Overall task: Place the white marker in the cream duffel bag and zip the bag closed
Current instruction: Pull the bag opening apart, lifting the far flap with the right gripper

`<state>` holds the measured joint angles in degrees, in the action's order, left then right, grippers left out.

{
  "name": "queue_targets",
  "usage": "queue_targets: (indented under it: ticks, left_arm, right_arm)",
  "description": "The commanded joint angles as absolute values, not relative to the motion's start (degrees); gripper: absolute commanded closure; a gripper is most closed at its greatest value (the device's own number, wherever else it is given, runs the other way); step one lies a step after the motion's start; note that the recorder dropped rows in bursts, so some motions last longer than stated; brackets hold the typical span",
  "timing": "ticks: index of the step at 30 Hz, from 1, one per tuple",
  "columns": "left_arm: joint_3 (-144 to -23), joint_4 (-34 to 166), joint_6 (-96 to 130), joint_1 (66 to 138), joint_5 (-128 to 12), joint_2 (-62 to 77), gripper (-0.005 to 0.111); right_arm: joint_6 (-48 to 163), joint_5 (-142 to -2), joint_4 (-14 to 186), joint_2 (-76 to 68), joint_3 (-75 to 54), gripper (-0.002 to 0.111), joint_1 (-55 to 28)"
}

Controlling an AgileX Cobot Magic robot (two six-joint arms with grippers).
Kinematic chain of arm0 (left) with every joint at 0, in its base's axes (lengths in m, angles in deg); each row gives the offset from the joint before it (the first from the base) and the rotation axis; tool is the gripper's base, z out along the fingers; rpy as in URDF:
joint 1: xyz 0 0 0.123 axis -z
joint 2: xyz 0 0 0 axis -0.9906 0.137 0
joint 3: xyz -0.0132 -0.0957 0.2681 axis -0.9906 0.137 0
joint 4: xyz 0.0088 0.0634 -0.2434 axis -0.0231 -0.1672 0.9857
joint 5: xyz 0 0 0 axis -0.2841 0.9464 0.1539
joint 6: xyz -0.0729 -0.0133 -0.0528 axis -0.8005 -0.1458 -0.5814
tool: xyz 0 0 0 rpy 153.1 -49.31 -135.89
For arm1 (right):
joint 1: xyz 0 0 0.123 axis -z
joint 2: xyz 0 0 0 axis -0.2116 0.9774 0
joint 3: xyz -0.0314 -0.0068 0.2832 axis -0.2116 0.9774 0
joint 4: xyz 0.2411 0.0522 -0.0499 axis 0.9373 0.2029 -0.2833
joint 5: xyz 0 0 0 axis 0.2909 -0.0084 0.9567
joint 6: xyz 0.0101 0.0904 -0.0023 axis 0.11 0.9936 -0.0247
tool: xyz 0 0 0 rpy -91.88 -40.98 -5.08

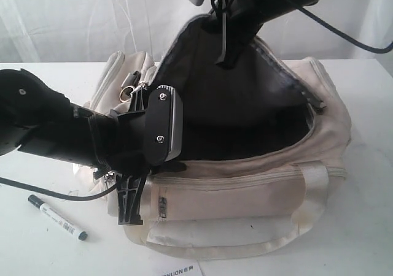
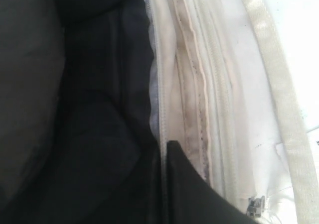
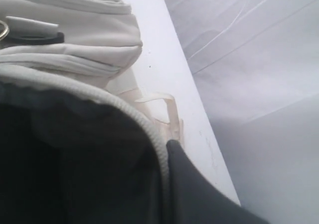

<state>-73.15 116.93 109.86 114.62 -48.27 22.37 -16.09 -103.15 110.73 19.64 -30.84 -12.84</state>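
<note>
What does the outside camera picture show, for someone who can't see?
A cream duffel bag sits unzipped on a white table, its dark-lined flap held up by the right gripper, the left gripper pinching its front rim. The white marker lies on the table outside it.

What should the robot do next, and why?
Probably the left gripper should release the front rim of the cream duffel bag and move toward the white marker, which lies on the table outside the bag. The right gripper holds the flap up, so the mouth is open.
</note>
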Motion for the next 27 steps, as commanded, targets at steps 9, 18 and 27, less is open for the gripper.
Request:
queue_targets:
  ticks: [9, 18, 27]
  left_arm:
    - [-72.6, 117.9, 109.1, 114.9, -45.9, 21.6, 0.107]
    - [-72.6, 117.9, 109.0, 114.9, -45.9, 21.6, 0.107]
    - [-72.6, 117.9, 109.0, 114.9, -45.7, 21.6, 0.107]
  right_arm:
    - [-16.6, -98.7, 110.4, 25.5, -38.4, 0.108, -10.1]
    - [-16.8, -97.1, 109.7, 27.8, -40.5, 0.108, -8.6]
    - [-16.9, -96.5, 109.6, 28.6, -40.6, 0.108, -7.1]
